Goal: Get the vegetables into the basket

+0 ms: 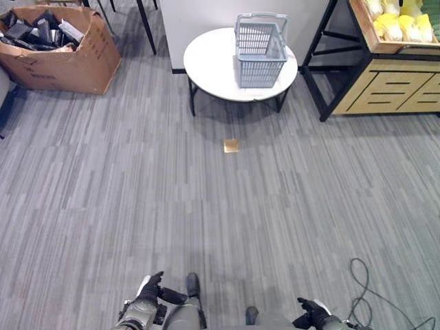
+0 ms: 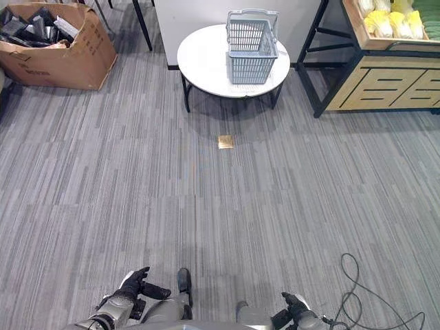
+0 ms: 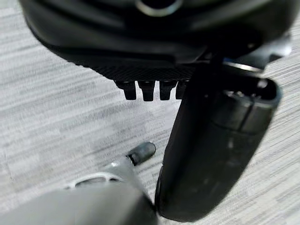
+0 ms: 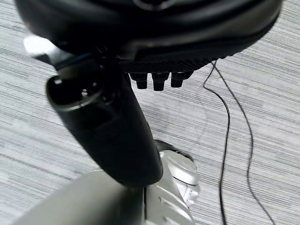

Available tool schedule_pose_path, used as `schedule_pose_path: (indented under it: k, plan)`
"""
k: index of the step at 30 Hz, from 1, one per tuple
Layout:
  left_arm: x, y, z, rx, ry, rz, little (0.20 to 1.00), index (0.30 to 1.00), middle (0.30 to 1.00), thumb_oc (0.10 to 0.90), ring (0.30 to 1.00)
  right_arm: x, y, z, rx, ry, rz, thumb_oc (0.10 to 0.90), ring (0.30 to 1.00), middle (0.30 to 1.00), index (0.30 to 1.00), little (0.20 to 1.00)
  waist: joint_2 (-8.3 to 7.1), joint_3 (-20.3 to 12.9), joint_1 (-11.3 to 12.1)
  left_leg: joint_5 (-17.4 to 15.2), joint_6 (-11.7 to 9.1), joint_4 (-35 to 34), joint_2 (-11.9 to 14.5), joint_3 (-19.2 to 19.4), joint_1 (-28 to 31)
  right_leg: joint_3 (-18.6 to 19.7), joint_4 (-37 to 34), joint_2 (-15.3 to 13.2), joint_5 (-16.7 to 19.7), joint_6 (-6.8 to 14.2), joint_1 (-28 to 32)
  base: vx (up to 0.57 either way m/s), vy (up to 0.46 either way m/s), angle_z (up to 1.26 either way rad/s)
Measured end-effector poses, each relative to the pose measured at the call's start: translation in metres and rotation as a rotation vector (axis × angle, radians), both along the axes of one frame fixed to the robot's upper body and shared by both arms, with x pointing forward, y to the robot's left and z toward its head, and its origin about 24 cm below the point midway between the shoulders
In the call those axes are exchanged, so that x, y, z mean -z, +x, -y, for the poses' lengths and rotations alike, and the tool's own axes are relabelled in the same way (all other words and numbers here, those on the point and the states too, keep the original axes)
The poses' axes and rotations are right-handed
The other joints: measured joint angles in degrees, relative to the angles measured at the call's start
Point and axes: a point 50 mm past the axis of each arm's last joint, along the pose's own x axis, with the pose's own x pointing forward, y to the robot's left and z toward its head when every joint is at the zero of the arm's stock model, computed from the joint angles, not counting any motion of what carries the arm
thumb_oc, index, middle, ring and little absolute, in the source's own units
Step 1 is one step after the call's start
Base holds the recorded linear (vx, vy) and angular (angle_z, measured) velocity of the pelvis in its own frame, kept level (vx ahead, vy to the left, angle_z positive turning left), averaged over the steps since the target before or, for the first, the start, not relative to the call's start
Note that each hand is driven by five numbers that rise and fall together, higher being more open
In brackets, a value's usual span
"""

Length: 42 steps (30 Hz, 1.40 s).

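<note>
Striped grey carpet [image 1: 137, 192]; slatted plastic basket [image 1: 260, 49] on round white table [image 1: 210, 62].

head eyes look down at shared floor [image 1: 206, 206]; wrist views hug hands.

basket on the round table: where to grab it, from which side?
Probably by the raised handle of the grey basket, coming from above. The handle arches free over the open top, while the mesh walls are wide and flat. Both hands, left and right, hang low and empty.
</note>
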Motion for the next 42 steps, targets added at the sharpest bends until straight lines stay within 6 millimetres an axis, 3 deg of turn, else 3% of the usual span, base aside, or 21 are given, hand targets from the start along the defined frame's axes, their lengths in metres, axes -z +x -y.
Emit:
schedule_pose_path:
  k: [1,3,4,8,11,13,15,16,19,23,24,25,29,30,31,33,34,35,36,40,42]
  plan:
    - [0.000,-0.001,-0.003,-0.001,0.007,-0.005,1.000,1.000,1.000,0.900,1.000,0.000,0.001,-0.001,-0.007,0.003,0.001,0.900,1.000,1.000,1.000,1.000,-0.58,-0.4,-0.1,-0.3,0.3,0.0,-0.9,0.2,0.1,0.0,0.8,-0.7,-0.2,0.4,-0.1,0.16,0.209,-0.23]
    - [0.002,-0.011,-0.009,-0.012,0.020,-0.037,1.000,1.000,1.000,0.900,1.000,-0.004,0.014,0.002,-0.020,-0.009,0.034,0.900,1.000,1.000,1.000,1.000,-0.38,-0.5,-0.1,-3.0,1.6,0.0,-1.3,1.7,2.6,0.6,16.3,-2.1,-1.9,1.5,-8.2,0.21,0.137,-0.31]
    - [0.001,-0.012,-0.011,-0.011,0.023,-0.038,1.000,1.000,1.000,0.900,1.000,-0.005,0.017,0.000,-0.030,-0.007,0.044,0.900,1.000,1.000,1.000,1.000,-0.57,-0.6,0.0,-4.6,2.4,0.0,-1.6,2.0,3.0,0.0,16.8,-2.9,-2.2,1.4,-10.3,0.24,0.095,-0.26]
    - [0.003,-0.017,-0.012,-0.014,0.019,-0.065,1.000,1.000,1.000,0.900,1.000,-0.007,0.024,-0.001,-0.033,0.002,0.072,0.900,1.000,1.000,1.000,1.000,-0.38,-0.4,-1.5,-5.8,1.5,-0.3,-1.2,2.3,4.6,0.0,5.2,-1.5,-0.7,0.6,-15.1,0.23,0.008,-0.13]
    - [0.005,-0.023,-0.012,-0.024,0.018,-0.090,1.000,1.000,1.000,0.900,1.000,-0.005,0.021,-0.007,-0.027,0.018,0.064,0.900,1.000,1.000,1.000,1.000,-0.45,-0.2,-3.2,-6.7,0.1,-0.3,-1.0,1.4,6.0,-0.4,-8.5,-1.0,8.2,0.5,-17.4,0.27,-0.033,0.20]
    - [0.007,-0.030,-0.012,-0.028,0.015,-0.105,1.000,1.000,1.000,0.900,1.000,-0.003,0.016,-0.009,-0.022,0.027,0.048,0.900,1.000,1.000,1.000,1.000,-1.12,-0.5,-4.0,-7.4,-1.4,-0.3,-0.9,-0.3,7.3,-0.3,-11.2,-1.0,12.1,0.4,-16.5,0.27,-0.066,0.44]
    - [0.009,-0.033,-0.007,-0.027,0.003,-0.110,1.000,1.000,1.000,0.900,1.000,-0.003,0.012,-0.006,-0.017,0.022,0.041,0.900,1.000,1.000,1.000,1.000,0.19,0.0,-4.4,-8.2,-2.7,-0.3,0.5,-1.9,8.6,-0.4,-11.6,0.4,14.5,0.1,-14.6,0.21,-0.079,0.42]
    - [0.011,-0.036,0.000,-0.027,-0.017,-0.119,1.000,1.000,1.000,0.900,1.000,-0.003,0.009,0.000,-0.018,0.008,0.032,0.900,1.000,1.000,1.000,1.000,2.39,0.0,-4.7,-8.5,-3.6,0.0,3.0,-2.6,9.4,-0.8,-11.8,3.0,14.6,-0.4,-13.2,0.22,-0.139,0.37]
    - [0.012,-0.037,0.002,-0.026,-0.023,-0.118,1.000,1.000,1.000,0.900,1.000,-0.005,0.011,0.004,-0.023,0.001,0.038,0.900,1.000,1.000,1.000,1.000,3.81,0.0,-4.6,-8.4,-4.4,2.4,5.7,-3.9,9.6,-3.3,-12.0,5.3,13.7,-3.9,-11.3,0.21,-0.178,0.21]
    - [0.010,-0.031,0.003,-0.021,-0.025,-0.097,1.000,1.000,1.000,0.900,1.000,-0.008,0.016,0.010,-0.026,-0.009,0.053,0.900,1.000,1.000,1.000,1.000,3.94,0.0,-4.5,-6.3,-7.0,8.2,6.6,-6.1,6.9,-5.1,-13.9,5.6,12.8,-5.3,-8.8,0.15,-0.145,0.25]
    - [0.010,-0.027,0.004,-0.030,-0.030,-0.084,1.000,1.000,1.000,0.900,1.000,-0.009,0.017,0.011,-0.026,-0.012,0.057,0.900,1.000,1.000,1.000,1.000,3.84,0.0,-4.0,-4.9,-9.5,11.5,6.6,-8.0,5.1,-5.5,-14.2,5.4,12.6,-6.2,-8.0,0.16,-0.181,0.25]
    - [0.009,-0.026,0.004,-0.039,-0.035,-0.078,1.000,1.000,1.000,0.900,1.000,-0.009,0.018,0.011,-0.026,-0.014,0.061,0.900,1.000,1.000,1.000,1.000,3.95,0.0,-3.8,-4.5,-10.3,13.2,6.7,-9.0,4.2,-5.7,-14.1,5.5,12.3,-6.6,-7.8,0.20,-0.213,0.30]
    - [0.002,-0.003,0.005,-0.092,-0.065,0.016,1.000,1.000,1.000,0.900,1.000,-0.008,0.011,0.016,-0.017,-0.032,0.031,0.900,1.000,1.000,1.000,1.000,2.78,1.9,-2.2,-1.8,-14.4,32.0,6.5,-14.1,-4.9,-8.2,-14.1,5.4,10.5,-10.5,-4.9,0.19,-0.083,0.35]
    - [0.000,0.005,0.007,-0.079,-0.067,0.038,1.000,1.000,1.000,0.900,1.000,-0.008,0.009,0.020,-0.005,-0.046,0.025,0.900,1.000,1.000,1.000,1.000,2.91,2.0,-2.3,-2.6,-13.2,34.1,6.2,-12.5,-8.3,-8.9,-15.2,5.4,8.9,-11.5,-3.3,0.40,0.004,0.36]
    - [-0.001,0.008,0.008,-0.068,-0.068,0.046,1.000,1.000,1.000,0.900,1.000,-0.009,0.012,0.020,-0.004,-0.047,0.033,0.900,1.000,1.000,1.000,1.000,2.75,2.3,-2.4,-3.1,-12.8,32.5,5.9,-11.4,-9.4,-9.1,-15.5,5.5,9.2,-10.7,-3.0,0.26,0.041,0.31]
    - [-0.003,0.012,0.008,-0.066,-0.070,0.061,1.000,1.000,1.000,0.900,1.000,-0.008,0.010,0.020,0.011,-0.047,0.022,0.900,1.000,1.000,1.000,1.000,2.12,2.5,-2.0,-3.8,-11.8,21.3,4.9,-9.7,-10.1,-9.2,-17.6,5.9,9.7,-9.7,-2.2,0.33,0.142,0.03]
    - [-0.003,0.012,0.008,-0.070,-0.073,0.068,1.000,1.000,1.000,0.900,1.000,-0.008,0.009,0.021,0.011,-0.050,0.018,0.900,1.000,1.000,1.000,1.000,2.17,3.0,-1.7,-3.2,-11.3,17.0,4.8,-9.9,-10.3,-9.2,-17.5,6.3,10.1,-10.4,-2.1,0.35,0.152,-0.16]
    - [-0.003,0.011,0.008,-0.085,-0.083,0.077,1.000,1.000,1.000,0.900,1.000,-0.008,0.009,0.021,0.011,-0.051,0.020,0.900,1.000,1.000,1.000,1.000,2.98,3.2,-1.4,-2.3,-11.4,11.0,5.8,-10.2,-11.0,-8.5,-18.7,7.7,8.7,-8.5,-1.0,0.39,0.176,-0.26]
    - [-0.003,0.013,0.010,-0.079,-0.084,0.081,1.000,1.000,1.000,0.900,1.000,-0.007,0.009,0.020,0.015,-0.055,0.019,0.900,1.000,1.000,1.000,1.000,3.97,3.0,-1.0,0.0,-11.4,-0.2,6.7,-10.2,-10.6,-8.3,-19.4,9.2,8.7,-8.4,0.0,0.38,0.190,-0.31]
    - [-0.005,0.017,0.009,-0.093,-0.092,0.097,1.000,1.000,1.000,0.900,1.000,-0.006,0.003,0.023,0.028,-0.067,-0.006,0.900,1.000,1.000,1.000,1.000,3.95,4.1,-0.1,3.5,-10.5,1.6,7.5,-8.8,-10.3,-6.3,-19.4,10.6,7.4,-9.0,4.9,0.35,0.241,-0.50]
    - [0.000,0.006,0.011,-0.081,-0.087,0.058,1.000,1.000,1.000,0.900,1.000,-0.007,0.000,0.026,0.049,-0.066,0.013,0.900,1.000,1.000,1.000,1.000,3.12,3.0,-0.8,3.1,-7.6,3.9,5.5,-4.5,-7.5,-3.3,-19.2,9.1,5.2,-8.1,7.2,0.25,0.255,-0.78]
